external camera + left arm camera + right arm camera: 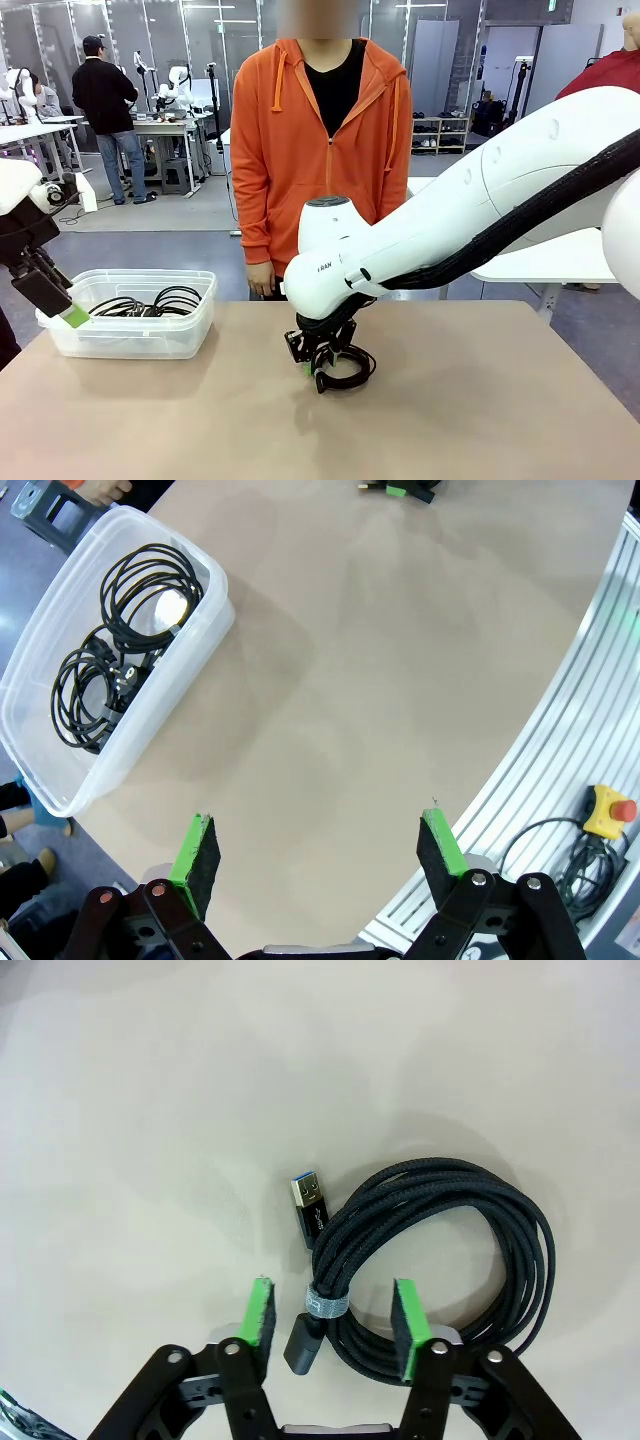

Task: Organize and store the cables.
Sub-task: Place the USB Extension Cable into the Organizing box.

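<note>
**Item 1: coiled cable (440, 1260).** One black braided cord, wound in a round coil and bound by a grey tie, lying flat on the tan table (480, 420) near its middle. A USB plug juts out at the coil's edge; a second plug end lies near the tie. In the front view it shows as a dark loop (350, 375) under the right arm's wrist.

**Item 2: right gripper (332, 1325).** Lowered over the coil, its green pads straddling the tied section. Jaws part-way apart, with a gap visible on both sides of the bundle; nothing is clamped.

**Item 3: left gripper (318, 855).** Held above the table's left end, jaws wide, empty.

**Item 4: clear plastic bin (190, 335).** At the table's left side, already holding stored cables (115, 650) (at least two black coils, overlapping).

**Item 5: person in an orange hoodie (320, 140).** Standing at the far edge, arms down.

**Risks noted.**
- The pads bracket only the tied section. If they close off-centre, strands may squeeze out sideways and the coil could hang lopsided or slip free on the lift.
- The loose plug end near the tie sits between the pads; pinching it instead of the bundle would probably give a poor hold.
- On the way to the bin, dangling loops could snag the bin rim or drape over it, leaving the cable half outside.
- Both arms share the bin end of the table, so a crossing path risks contact.
</note>
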`<state>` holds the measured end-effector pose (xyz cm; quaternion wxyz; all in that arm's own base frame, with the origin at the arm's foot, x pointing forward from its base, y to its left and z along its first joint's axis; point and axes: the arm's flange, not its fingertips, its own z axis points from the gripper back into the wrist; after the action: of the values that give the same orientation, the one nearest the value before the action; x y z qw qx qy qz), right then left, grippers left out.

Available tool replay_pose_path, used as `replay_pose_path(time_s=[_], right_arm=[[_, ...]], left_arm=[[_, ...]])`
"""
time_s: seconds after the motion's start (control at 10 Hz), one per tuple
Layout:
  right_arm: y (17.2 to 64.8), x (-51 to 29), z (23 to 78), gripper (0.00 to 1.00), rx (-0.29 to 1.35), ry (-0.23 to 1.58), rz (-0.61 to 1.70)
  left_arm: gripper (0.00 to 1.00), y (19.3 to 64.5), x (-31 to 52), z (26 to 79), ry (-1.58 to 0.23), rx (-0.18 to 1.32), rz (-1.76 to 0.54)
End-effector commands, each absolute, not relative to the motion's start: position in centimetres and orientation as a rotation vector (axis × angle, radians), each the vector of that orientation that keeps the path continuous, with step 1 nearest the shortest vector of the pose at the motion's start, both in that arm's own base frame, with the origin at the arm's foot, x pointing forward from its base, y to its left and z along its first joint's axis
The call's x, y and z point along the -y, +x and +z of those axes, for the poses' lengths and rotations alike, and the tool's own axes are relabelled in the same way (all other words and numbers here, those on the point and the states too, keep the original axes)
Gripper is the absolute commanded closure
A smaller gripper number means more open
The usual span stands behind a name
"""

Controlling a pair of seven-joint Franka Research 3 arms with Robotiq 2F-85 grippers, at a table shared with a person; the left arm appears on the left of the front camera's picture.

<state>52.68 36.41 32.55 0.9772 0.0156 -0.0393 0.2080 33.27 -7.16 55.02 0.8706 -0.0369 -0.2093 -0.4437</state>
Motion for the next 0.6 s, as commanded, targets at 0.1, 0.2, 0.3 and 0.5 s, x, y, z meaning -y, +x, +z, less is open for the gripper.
replay_pose_path(time_s=[0.1, 0.2, 0.3, 0.5], right_arm=[[51.6, -35.4, 34.3, 0.00, 0.136, 0.038, 0.406], [51.2, -34.7, 35.5, 0.00, 0.151, 0.056, 0.418], [51.0, -33.9, 36.8, 0.00, 0.154, 0.061, 0.437], [50.4, -31.9, 39.3, 0.00, 0.161, 0.070, 0.483]], left_arm=[[0.00, 33.4, 7.4, 55.3, -0.067, 0.426, -0.909], [0.00, 33.4, 7.4, 55.3, -0.067, 0.426, -0.909], [0.00, 33.4, 7.4, 55.3, -0.067, 0.426, -0.909], [0.00, 33.4, 7.4, 55.3, -0.067, 0.426, -0.909]])
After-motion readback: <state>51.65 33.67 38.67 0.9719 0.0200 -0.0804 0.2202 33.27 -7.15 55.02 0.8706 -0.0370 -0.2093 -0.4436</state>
